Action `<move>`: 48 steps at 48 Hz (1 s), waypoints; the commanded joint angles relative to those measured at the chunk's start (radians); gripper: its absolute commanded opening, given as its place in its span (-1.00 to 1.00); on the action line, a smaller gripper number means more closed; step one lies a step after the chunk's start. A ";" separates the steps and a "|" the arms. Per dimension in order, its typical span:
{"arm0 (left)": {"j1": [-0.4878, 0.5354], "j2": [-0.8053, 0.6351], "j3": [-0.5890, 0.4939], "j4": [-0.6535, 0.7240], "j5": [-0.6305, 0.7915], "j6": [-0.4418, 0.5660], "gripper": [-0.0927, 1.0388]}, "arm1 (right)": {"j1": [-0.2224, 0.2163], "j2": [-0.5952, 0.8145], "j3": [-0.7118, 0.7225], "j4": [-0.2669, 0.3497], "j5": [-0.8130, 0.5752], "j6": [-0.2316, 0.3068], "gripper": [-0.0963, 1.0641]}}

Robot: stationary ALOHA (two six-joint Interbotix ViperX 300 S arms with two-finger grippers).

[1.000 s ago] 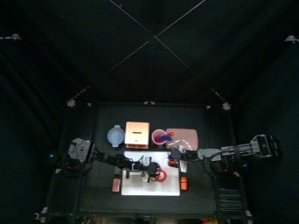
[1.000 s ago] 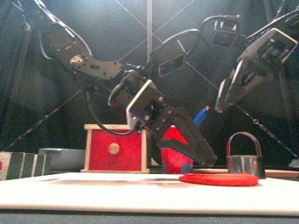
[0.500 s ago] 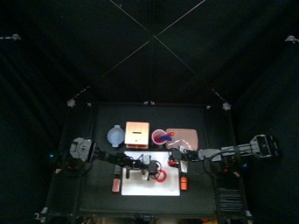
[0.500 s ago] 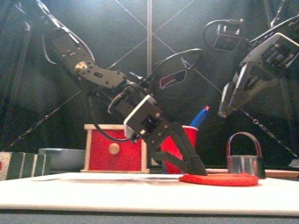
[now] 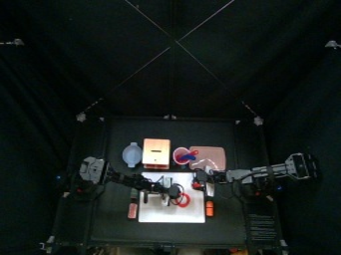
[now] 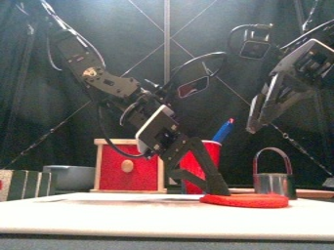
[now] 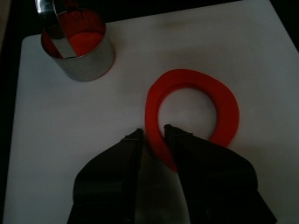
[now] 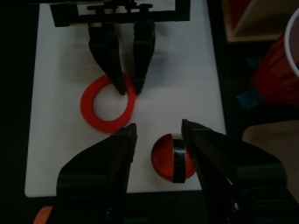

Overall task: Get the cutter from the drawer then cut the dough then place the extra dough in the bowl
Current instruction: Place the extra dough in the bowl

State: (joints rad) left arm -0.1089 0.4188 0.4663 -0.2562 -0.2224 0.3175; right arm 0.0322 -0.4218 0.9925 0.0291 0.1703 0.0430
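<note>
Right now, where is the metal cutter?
In the front view the cutter stands upright on the white board, right of the red dough ring, under the right end effector.

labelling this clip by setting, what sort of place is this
Likely a robot test booth set up as a toy kitchen: black curtains around a small table, a white cutting board bearing a red dough ring and a metal cutter, a wooden box with a red drawer front.
</note>
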 commanded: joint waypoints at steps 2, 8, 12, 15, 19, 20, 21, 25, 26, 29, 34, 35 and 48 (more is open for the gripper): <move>0.006 -0.015 -0.011 0.014 -0.005 0.002 0.24 | -0.002 -0.017 -0.006 0.003 -0.009 0.002 0.58; 0.006 -0.029 -0.017 0.015 -0.012 0.002 0.23 | -0.003 -0.015 -0.003 0.003 -0.009 0.002 0.58; 0.006 -0.049 -0.017 0.015 -0.017 0.000 0.23 | -0.003 -0.012 -0.002 0.003 -0.009 0.002 0.58; 0.006 -0.072 -0.017 0.015 -0.018 0.000 0.23 | -0.003 -0.012 0.000 0.006 -0.009 0.002 0.58; 0.006 -0.114 -0.014 0.017 -0.017 0.003 0.23 | -0.005 -0.012 0.002 0.011 -0.009 0.002 0.58; 0.008 -0.132 -0.012 0.018 -0.018 0.005 0.23 | -0.005 -0.012 0.003 0.011 -0.009 0.002 0.58; 0.008 -0.138 -0.011 0.020 -0.017 0.005 0.23 | -0.005 -0.012 0.003 0.012 -0.009 0.002 0.58; 0.015 -0.201 0.002 0.040 -0.017 0.005 0.23 | -0.008 -0.012 0.006 0.020 -0.009 0.002 0.58; 0.017 -0.215 0.006 0.044 -0.017 0.003 0.23 | -0.008 -0.012 0.008 0.020 -0.009 0.002 0.58; 0.023 -0.252 0.018 0.061 -0.018 0.003 0.23 | -0.008 -0.012 0.008 0.020 -0.009 0.002 0.58; 0.041 -0.314 0.043 0.081 -0.017 -0.003 0.23 | -0.008 -0.012 0.006 0.020 -0.009 0.000 0.58; 0.046 -0.325 0.048 0.081 -0.018 -0.002 0.23 | -0.008 -0.012 0.008 0.018 -0.009 0.000 0.58; 0.137 -0.471 0.101 0.135 -0.041 0.000 0.23 | -0.012 -0.011 0.003 0.003 -0.026 -0.003 0.58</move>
State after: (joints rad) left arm -0.0077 0.0138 0.5645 -0.1442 -0.2408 0.3175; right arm 0.0245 -0.4218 1.0094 0.0383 0.1626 0.0430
